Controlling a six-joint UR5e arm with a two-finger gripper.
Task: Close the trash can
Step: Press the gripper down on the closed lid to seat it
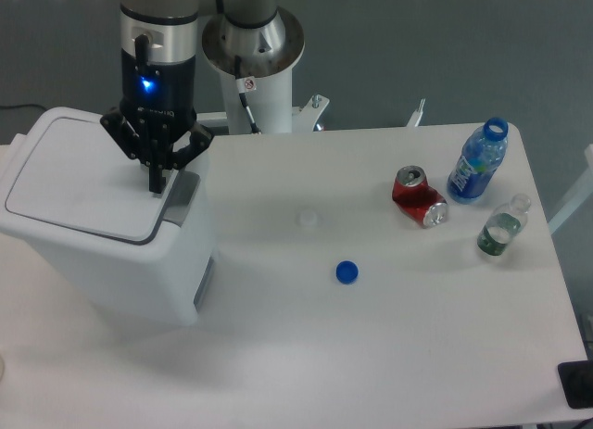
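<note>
At the left of the frame, the white trash can (111, 234) stands on the surface with its stiff, light, hinged lid (83, 183) nearly flat; the tool (157, 183), fingers pinched together and empty, presses near the grey latch edge, the best contact point.

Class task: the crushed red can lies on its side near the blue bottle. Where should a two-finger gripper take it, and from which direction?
Grip the crushed red can across its dented middle, coming straight down from above. It lies on its side on the table, so its flanks are exposed; the blue bottle stands close on one side, so keep the fingers clear of it.
</note>
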